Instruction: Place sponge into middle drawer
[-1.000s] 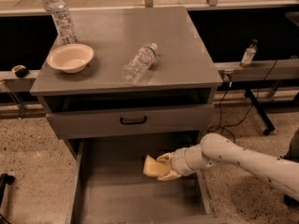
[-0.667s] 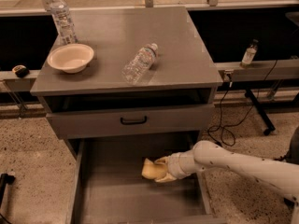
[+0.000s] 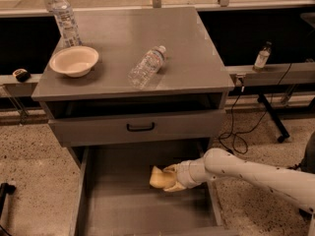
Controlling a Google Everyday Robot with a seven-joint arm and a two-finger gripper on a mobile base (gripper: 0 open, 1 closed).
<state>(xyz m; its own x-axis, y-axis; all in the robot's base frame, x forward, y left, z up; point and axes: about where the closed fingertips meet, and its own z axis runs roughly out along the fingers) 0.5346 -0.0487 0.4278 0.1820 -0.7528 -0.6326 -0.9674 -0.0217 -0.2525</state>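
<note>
The pale yellow sponge (image 3: 157, 178) is in my gripper (image 3: 170, 179), which is half open and letting go of it. My white arm reaches in from the right. The sponge is over the right middle of the open drawer (image 3: 118, 200), a grey bare floor with low side walls, pulled out below the cabinet. I cannot tell whether the sponge touches the floor. The gripper's padded fingers (image 3: 173, 186) cover the sponge's right part.
Above the open drawer is a shut drawer front with a black handle (image 3: 140, 127). On the cabinet top (image 3: 187, 58) are a beige bowl (image 3: 74, 61), an upright water bottle (image 3: 64, 17) and a lying bottle (image 3: 146, 66). Cables (image 3: 241, 132) lie on the floor at right.
My gripper with the sponge has moved slightly left and deeper over the open drawer. Nothing on the cabinet top has moved.
</note>
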